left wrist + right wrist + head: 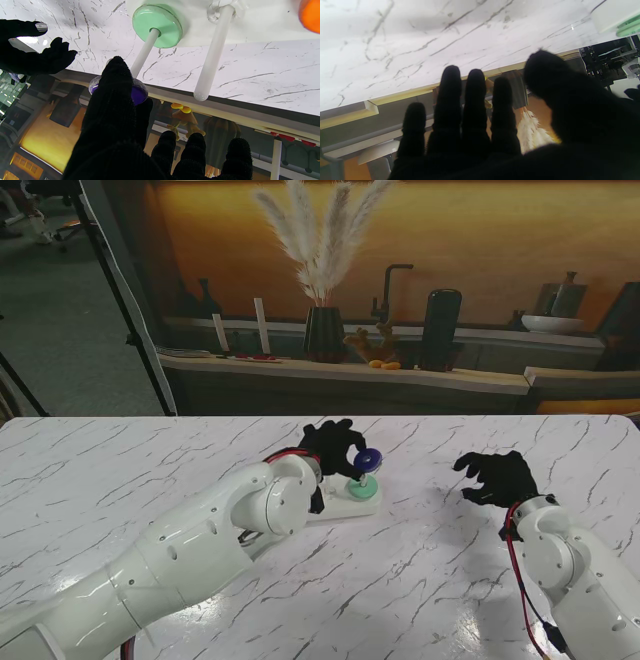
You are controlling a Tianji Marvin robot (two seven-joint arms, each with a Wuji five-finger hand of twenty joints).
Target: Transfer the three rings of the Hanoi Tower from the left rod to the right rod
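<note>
Both arms come in from the near corners. Left arm [190, 545] reaches fwd and in toward mid-table; right arm [575, 565] is bent short, its forearm angled in from the near right corner.

Right hand [497, 477] hangs over bare marble table [120, 470] well right of the tower, fingers spread, loosely curled, holding nothing.

Left hand [335, 448] is over the tower base [345, 508], thumb and a finger pinched on the purple ring [138, 94]. Other fingers [237, 152] stick out free. Purple ring sits at the tip of the right rod [145, 53], not yet slid down; wrist view shows the rod running up to it. Green ring [158, 25] lies flat on the base at that rod's foot. Middle rod [212, 53] is bare. Orange ring [310, 15] shows at the edge of the wrist view, prob. by the left rod, which isn't visible.

Handling, my guess: ring looks like rigid smooth plastic, light, prob. slippery vs. glove knit. Best hold is across the outer rim, opposite sides, kept level so the hole doesn't bind on the rod. Not fragile, so a drop wouldn't hurt it.
</note>
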